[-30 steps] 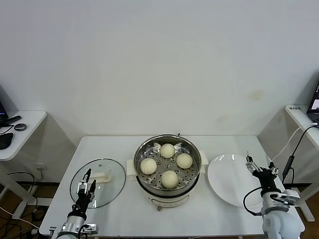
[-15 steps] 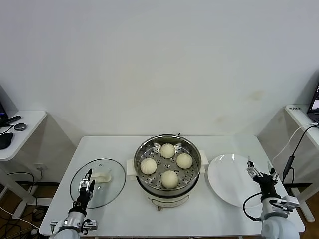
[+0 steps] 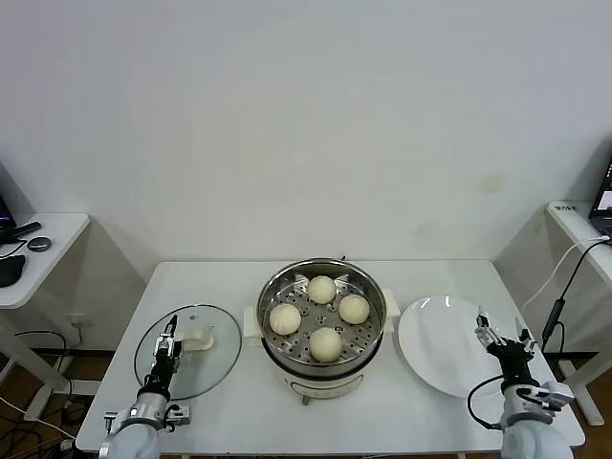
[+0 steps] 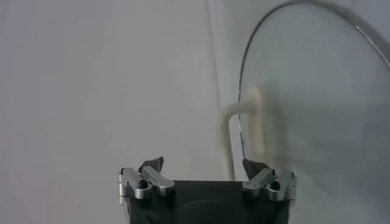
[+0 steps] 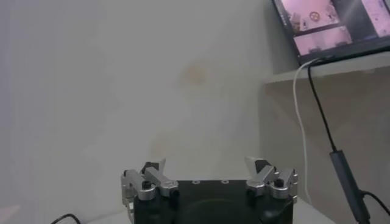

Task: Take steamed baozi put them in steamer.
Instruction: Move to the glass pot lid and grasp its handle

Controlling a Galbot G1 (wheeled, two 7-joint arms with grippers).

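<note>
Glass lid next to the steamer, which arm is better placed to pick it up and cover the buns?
Left. The left hand hangs open at the glass lid; the right hand is at the plate's right edge.

Plain white wall (image 3: 306,124) is seen behind a white table (image 3: 239,382). A white side desk (image 3: 38,253) is placed at left, another desk (image 3: 579,225) at right with a lit monitor (image 5: 332,24). Black cables (image 3: 564,287) are hung beside it.
</note>
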